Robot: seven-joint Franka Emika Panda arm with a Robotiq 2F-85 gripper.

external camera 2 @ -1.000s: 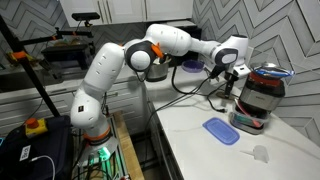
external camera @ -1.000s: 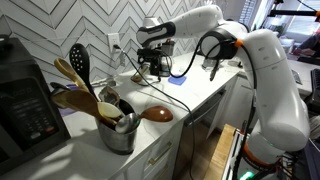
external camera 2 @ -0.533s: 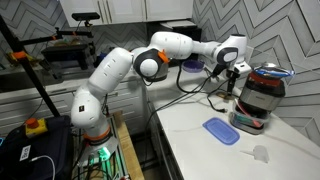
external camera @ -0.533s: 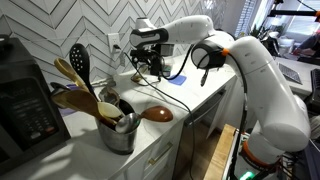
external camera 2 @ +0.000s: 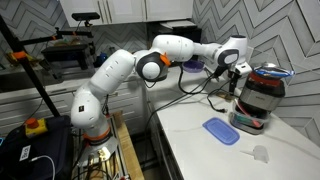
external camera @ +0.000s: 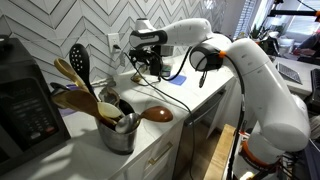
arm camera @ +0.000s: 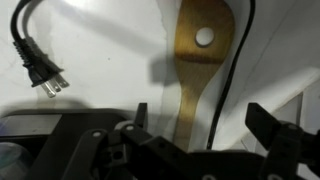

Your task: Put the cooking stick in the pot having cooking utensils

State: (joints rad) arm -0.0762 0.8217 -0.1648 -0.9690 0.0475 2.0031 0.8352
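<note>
The cooking stick is light tan wood with a flat head that has a round hole. It lies on the white counter, with its handle running below my jaws. My gripper is open and is over the handle, a short way above the counter. In both exterior views the gripper points down at the far end of the counter and partly hides the stick. The shiny steel pot stands far from the gripper. It holds wooden spoons and a black slotted spoon.
A black plug and a black cable lie beside the stick. A reddish-brown spoon stands in the pot. A blue lid and a red-topped appliance sit on the counter. A black appliance stands beside the pot.
The arm has shifted a little toward the wall and settled over the stick. The gripper stays open. The pot and its utensils have not moved.
</note>
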